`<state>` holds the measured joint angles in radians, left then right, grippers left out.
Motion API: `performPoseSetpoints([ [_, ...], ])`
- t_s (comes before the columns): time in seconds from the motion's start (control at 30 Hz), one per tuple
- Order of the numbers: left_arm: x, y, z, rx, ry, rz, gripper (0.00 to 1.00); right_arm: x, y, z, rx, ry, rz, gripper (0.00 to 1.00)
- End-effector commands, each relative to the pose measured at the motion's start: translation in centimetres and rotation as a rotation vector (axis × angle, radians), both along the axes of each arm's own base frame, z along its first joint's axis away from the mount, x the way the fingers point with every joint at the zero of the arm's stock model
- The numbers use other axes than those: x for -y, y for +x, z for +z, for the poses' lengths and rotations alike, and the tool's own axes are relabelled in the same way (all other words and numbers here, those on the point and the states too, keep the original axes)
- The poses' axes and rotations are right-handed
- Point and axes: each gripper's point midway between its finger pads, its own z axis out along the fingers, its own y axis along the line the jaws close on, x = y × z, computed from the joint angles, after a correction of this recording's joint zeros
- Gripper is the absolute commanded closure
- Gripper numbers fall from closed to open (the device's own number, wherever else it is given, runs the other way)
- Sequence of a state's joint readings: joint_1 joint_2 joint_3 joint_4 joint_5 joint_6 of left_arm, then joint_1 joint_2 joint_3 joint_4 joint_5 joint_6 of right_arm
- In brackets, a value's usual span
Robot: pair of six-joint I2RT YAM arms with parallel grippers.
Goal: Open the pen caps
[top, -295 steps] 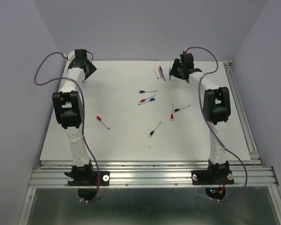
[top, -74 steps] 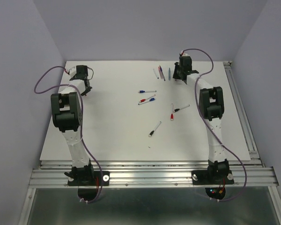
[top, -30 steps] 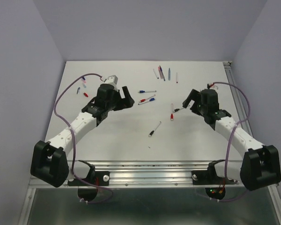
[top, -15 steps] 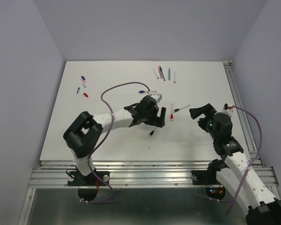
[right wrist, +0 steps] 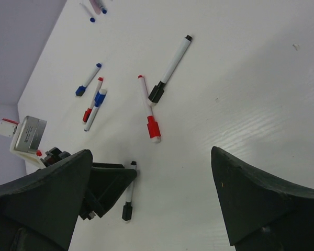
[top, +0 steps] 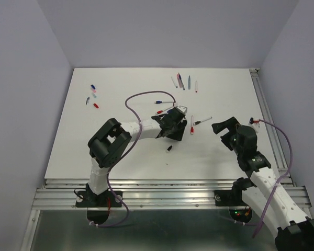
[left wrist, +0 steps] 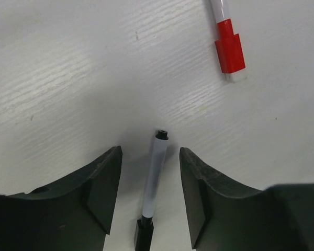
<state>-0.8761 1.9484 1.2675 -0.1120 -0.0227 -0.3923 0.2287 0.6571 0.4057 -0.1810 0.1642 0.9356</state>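
You have eleven pens (top: 165, 102) in view. Six of them wear caps (right wrist: 157, 93): two black, two red and two blue. The other five pens lie in the far row. You also have five loose caps at the far left: one blue, one pink, one light blue, one red, one dark. Two arms (top: 138, 128) reach in.
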Motion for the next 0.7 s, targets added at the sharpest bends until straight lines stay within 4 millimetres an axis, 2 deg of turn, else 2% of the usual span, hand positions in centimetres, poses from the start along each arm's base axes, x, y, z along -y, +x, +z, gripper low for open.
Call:
performPoseSetpoints([
  [0.0, -1.0, -1.0, -1.4, -0.003, 0.127, 0.000, 0.47, 1.5, 0.2, 0.3, 0.001, -0.031, -0.082, 0.00],
  [0.03, -1.2, -1.0, -1.8, -0.007, 0.145, 0.007, 0.59, 1.7, 0.2, 0.2, -0.001, -0.035, -0.089, 0.00],
  [0.1, -1.6, -1.2, -2.2, -0.002, 0.183, 0.015, 0.63, 2.1, 0.1, 0.0, -0.011, -0.045, -0.108, 0.00],
  [0.17, -2.3, -1.6, -2.7, -0.004, 0.227, 0.019, 0.73, 2.3, 0.0, 0.0, -0.013, -0.052, -0.118, 0.00],
  [0.33, -3.1, -2.9, -3.5, -0.014, 0.275, 0.016, 0.82, 2.3, -0.1, -0.1, -0.021, -0.056, -0.114, 0.00],
  [0.37, -3.2, -3.0, -3.7, -0.016, 0.281, 0.020, 0.89, 2.3, -0.1, -0.3, -0.024, -0.057, -0.112, 0.00],
  [0.43, -3.6, -3.0, -3.8, -0.015, 0.292, 0.036, 0.93, 1.9, -0.1, -0.4, -0.032, -0.071, -0.081, 0.00],
  [0.47, -3.8, -3.1, -3.8, -0.018, 0.296, 0.052, 0.99, 1.6, -0.1, -0.3, -0.031, -0.075, -0.058, 0.00],
  [0.6, -4.8, -2.2, -2.5, 0.019, 0.281, 0.153, 1.00, -1.9, -0.2, 0.9, 0.007, -0.069, 0.174, 0.00],
  [0.63, -5.2, -1.7, -2.0, 0.038, 0.274, 0.189, 1.00, -4.3, -0.7, 1.7, 0.035, -0.028, 0.308, 0.00],
  [0.67, -5.2, -1.2, -0.8, 0.055, 0.243, 0.219, 1.00, -5.3, -1.0, 1.5, 0.031, -0.006, 0.370, 0.00],
])
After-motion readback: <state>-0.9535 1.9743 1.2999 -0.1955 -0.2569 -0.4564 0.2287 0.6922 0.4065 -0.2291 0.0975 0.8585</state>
